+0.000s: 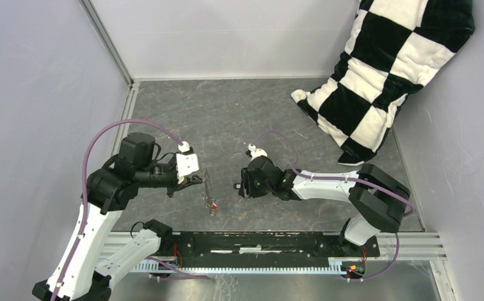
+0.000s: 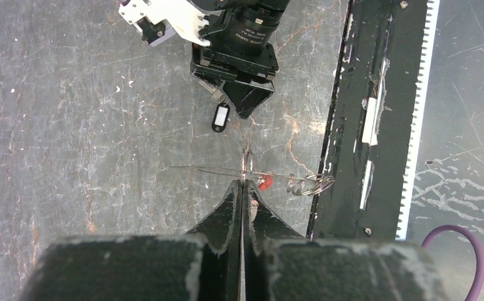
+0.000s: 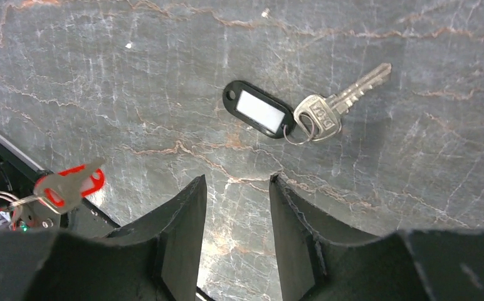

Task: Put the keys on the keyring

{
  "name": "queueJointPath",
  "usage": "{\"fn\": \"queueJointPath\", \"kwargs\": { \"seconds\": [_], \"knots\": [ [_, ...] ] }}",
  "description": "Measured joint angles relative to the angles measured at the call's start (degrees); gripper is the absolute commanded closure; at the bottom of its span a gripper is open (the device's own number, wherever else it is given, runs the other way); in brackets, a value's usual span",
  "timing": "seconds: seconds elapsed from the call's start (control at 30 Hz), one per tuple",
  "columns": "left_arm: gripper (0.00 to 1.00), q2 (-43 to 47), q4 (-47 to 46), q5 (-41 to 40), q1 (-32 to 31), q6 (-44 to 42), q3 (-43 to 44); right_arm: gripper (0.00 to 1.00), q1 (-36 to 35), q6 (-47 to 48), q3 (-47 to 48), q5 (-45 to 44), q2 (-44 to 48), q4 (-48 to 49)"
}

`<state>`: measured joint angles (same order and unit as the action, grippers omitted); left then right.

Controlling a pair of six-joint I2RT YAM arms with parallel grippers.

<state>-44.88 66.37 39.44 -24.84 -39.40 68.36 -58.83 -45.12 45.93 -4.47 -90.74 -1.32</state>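
My left gripper (image 2: 244, 183) is shut on the keyring (image 2: 214, 170), a thin grey hoop seen edge-on and held upright above the table (image 1: 207, 188). The red key (image 2: 264, 182) sits against the ring just right of my fingertips, and it also shows low on the ring in the top view (image 1: 214, 205) and at the left of the right wrist view (image 3: 70, 186). The black key (image 3: 261, 113), a black tag with a pale window and a silver key on a small ring, lies flat on the table. My right gripper (image 3: 236, 182) is open and empty just short of it (image 2: 220, 118).
A small cluster of metal rings (image 2: 311, 184) hangs at the hoop's near end, by the black rail (image 1: 277, 241) along the table's front edge. A checkered pillow (image 1: 384, 69) leans in the far right corner. Grey walls close the left and right sides.
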Motion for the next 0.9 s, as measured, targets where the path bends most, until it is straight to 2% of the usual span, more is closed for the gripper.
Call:
{"fn": "queueJointPath", "kwargs": {
  "seconds": [0.3,0.57,0.9],
  "knots": [
    [0.98,0.0,0.0,0.2,0.0,0.0,0.7,0.54,3.7,-4.6,-2.5,3.6,-1.9,2.0],
    [0.98,0.0,0.0,0.1,0.0,0.0,0.7,0.57,4.9,-6.3,-2.5,2.5,-3.7,6.1],
    [0.98,0.0,0.0,0.1,0.0,0.0,0.7,0.62,5.3,-4.5,4.2,-0.6,-9.6,6.1]
  ]
}}
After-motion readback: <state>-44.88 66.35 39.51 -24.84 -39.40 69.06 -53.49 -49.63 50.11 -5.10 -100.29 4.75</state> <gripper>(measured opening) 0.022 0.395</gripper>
